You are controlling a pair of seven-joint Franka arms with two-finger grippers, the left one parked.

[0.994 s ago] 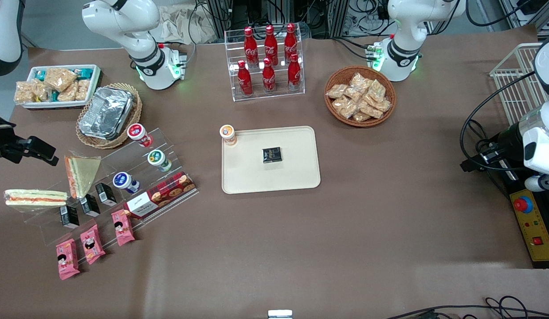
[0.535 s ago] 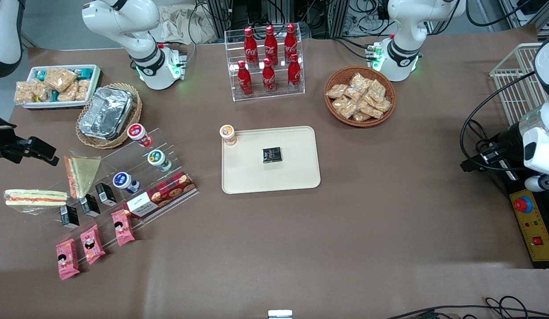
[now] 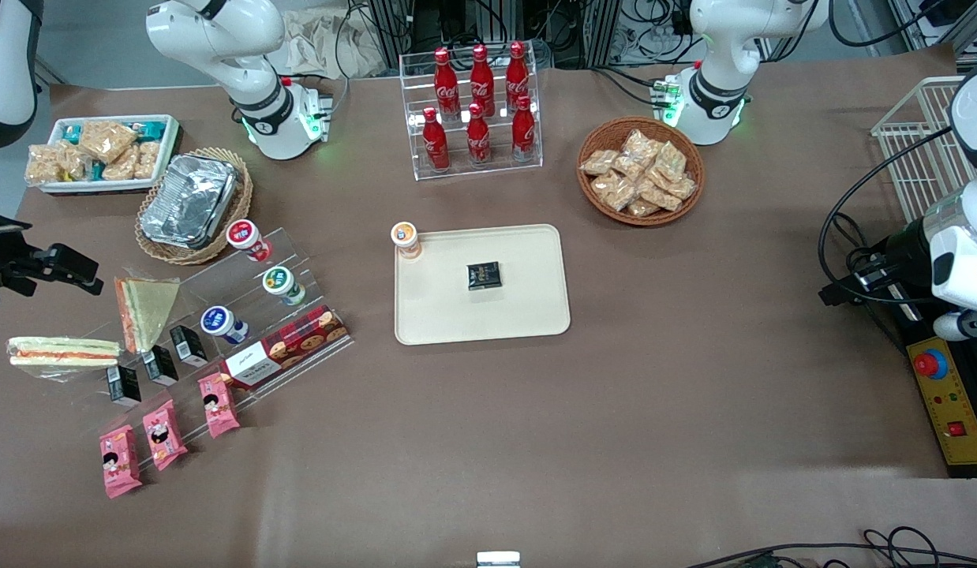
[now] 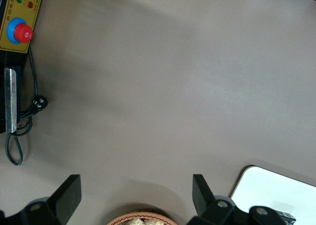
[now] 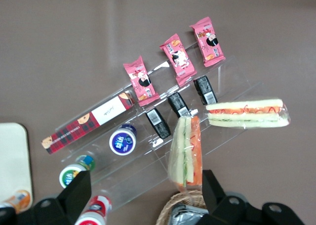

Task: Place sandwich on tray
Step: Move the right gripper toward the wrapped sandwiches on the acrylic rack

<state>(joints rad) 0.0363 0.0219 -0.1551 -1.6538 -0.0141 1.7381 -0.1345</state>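
Sandwich (image 3: 62,352) lies edge-on at the working arm's end of the surface (image 3: 488,442), on the low end of a clear stepped stand (image 3: 212,331), its crinkled wrap trailing off toward the front camera. From the wrist camera the same sandwich (image 5: 246,113) shows its white bread and orange-red stripe plainly. Nearest the front camera on that stand are three pink snack packets (image 3: 159,435), then three small black boxes (image 3: 159,365) whose labels are too small to read, and a red tartan biscuit box (image 3: 286,347). Just beside the sandwich, a second wedge (image 3: 145,312) leans on the stand showing its broad pale face.

The tray (image 3: 528,315) sits in the middle of the surface, well apart from the sandwich, carrying a small dark packet (image 3: 483,275) and an orange-lidded cup (image 3: 406,239) at one corner.

The pincer (image 3: 54,264) hangs above the surface, a little farther from the front camera than the sandwich; it is dark and partly cut off by the frame edge. In the wrist view its fingers (image 5: 213,187) stand spread wide with nothing between them, above the second wedge.

Farther off are a foil container (image 3: 190,200) in a wicker basket, and a white bin of snacks (image 3: 102,151).
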